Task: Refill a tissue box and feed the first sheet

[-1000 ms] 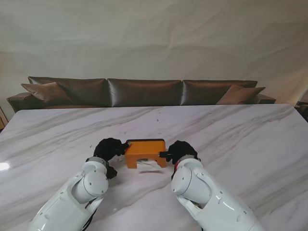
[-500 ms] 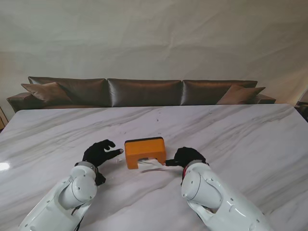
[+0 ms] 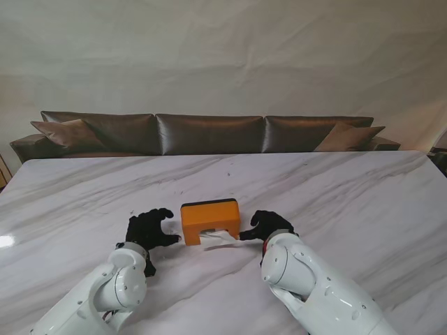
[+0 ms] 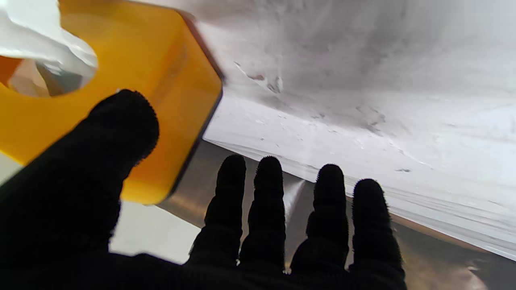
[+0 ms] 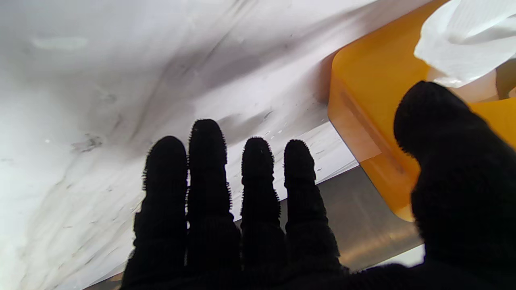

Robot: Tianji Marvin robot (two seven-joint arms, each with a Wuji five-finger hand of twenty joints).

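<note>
Orange box [image 3: 210, 221] sits on the marble bench [image 3: 335, 188], near me and about centred between the two arms. Its long axis runs left to right across the stand view. The face with the opening is turned toward me, not up, so the box seems to lie on its side or tilted; I cannot tell which from here.

Left hand [image 3: 148, 229] lies just left of the box, right hand [image 3: 267, 225] just right of it. Each flanks one short end. Both are released: fingers spread, nothing held. In the left wrist view the fingers [image 4: 266, 201] point past the box end toward the bench edge, thumb nearest the orange wall, a gap showing between them. Right wrist view mirrors this: four fingers [image 5: 258, 189] splayed over bare marble, thumb toward the box corner. Whether either thumb touches the box is hard to judge; they look apart.

Neither hand is clearly nearer; the spacing reads about even, the right perhaps slightly closer.

Box looks: rigid, glossy orange, rounded corners, a dark seam near its base. A white sheet [image 3: 218, 239] spills from the oval slot and droops onto the bench in front. Crumpled and soft, it stands clear of the opening.

Judgement: sheet appears fed; the box may only need setting upright, a squeeze on both short ends.
</note>
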